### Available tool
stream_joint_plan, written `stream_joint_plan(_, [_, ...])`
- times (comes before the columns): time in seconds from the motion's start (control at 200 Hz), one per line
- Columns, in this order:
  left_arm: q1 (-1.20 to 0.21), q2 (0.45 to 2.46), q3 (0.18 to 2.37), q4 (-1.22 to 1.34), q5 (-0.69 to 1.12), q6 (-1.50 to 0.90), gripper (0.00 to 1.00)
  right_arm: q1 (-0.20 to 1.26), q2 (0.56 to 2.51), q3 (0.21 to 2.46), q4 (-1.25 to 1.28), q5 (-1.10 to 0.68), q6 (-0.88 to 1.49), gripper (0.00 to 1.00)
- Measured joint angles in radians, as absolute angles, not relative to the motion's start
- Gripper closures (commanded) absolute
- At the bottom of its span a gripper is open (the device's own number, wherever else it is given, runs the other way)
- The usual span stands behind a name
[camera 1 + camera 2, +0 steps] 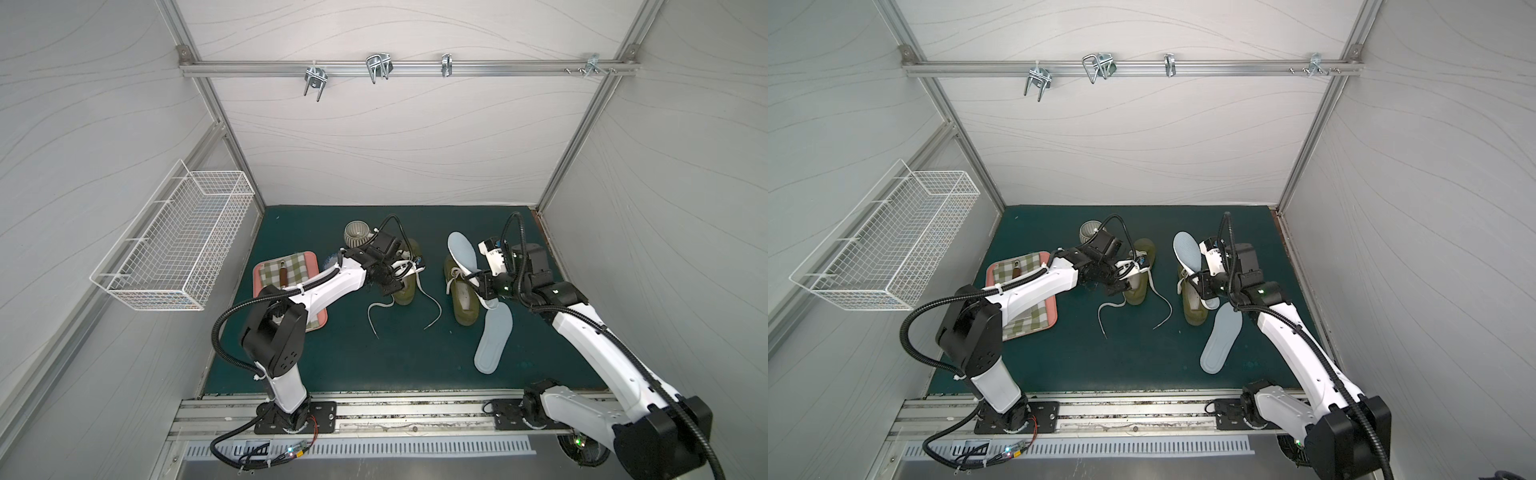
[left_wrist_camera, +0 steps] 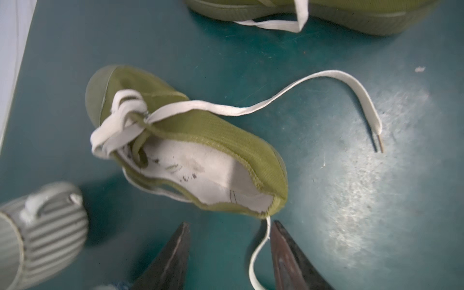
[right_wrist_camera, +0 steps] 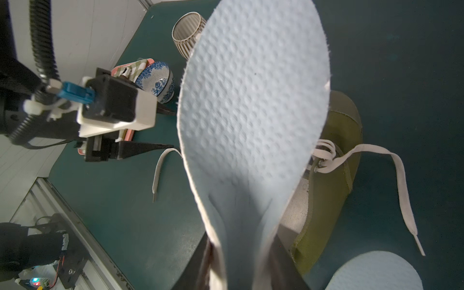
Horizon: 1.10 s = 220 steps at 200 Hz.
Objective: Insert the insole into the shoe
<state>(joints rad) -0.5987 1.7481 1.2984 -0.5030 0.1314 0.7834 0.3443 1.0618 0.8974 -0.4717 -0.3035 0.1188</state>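
Your insole point(image 1: 462, 252) sits right of centre in both top views, long axis slanting, toe up-left, heel down-right, pinched in the right gripper point(image 1: 483, 286) above the shoe point(image 1: 462, 306). Your left gripper point(image 2: 229, 251) stands half-open by the other shoe point(image 2: 190, 140), a lace point(image 2: 251, 266) between its jaws

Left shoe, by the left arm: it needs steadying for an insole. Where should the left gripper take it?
Probably at the heel collar, one finger inside, one outside, from behind the heel: the left shoe gapes toward the open left gripper, and that rim is thin. Avoid the lace between its fingers.
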Motion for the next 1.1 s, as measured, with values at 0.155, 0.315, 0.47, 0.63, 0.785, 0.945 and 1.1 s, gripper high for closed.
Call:
stream_joint_plan(0.155, [-0.599, 1.797, 1.312, -0.472, 0.139, 0.9, 0.5, 0.329, 1.037, 0.896, -0.488, -0.313, 0.112, 0.69])
stream_joint_plan(0.315, [-0.599, 1.843, 1.365, -0.454, 0.139, 0.971, 0.54, 0.306, 1.019, 0.894, -0.491, -0.327, 0.106, 0.69])
stream_joint_plan(0.47, [-0.598, 1.874, 1.404, -0.442, 0.13, 1.028, 0.56, 0.29, 1.018, 0.889, -0.494, -0.339, 0.104, 0.69])
stream_joint_plan(0.63, [-0.598, 1.894, 1.423, -0.428, 0.118, 1.066, 0.58, 0.286, 1.018, 0.888, -0.498, -0.35, 0.102, 0.69])
stream_joint_plan(0.785, [-0.597, 1.916, 1.443, -0.419, 0.1, 1.095, 0.6, 0.286, 1.018, 0.888, -0.498, -0.357, 0.101, 0.69])
stream_joint_plan(0.945, [-0.591, 1.939, 1.46, -0.411, 0.081, 1.118, 0.62, 0.284, 1.018, 0.888, -0.498, -0.36, 0.098, 0.69])
stream_joint_plan(1.1, [-0.587, 1.948, 1.467, -0.404, 0.063, 1.131, 0.64, 0.282, 1.018, 0.888, -0.498, -0.361, 0.098, 0.69])
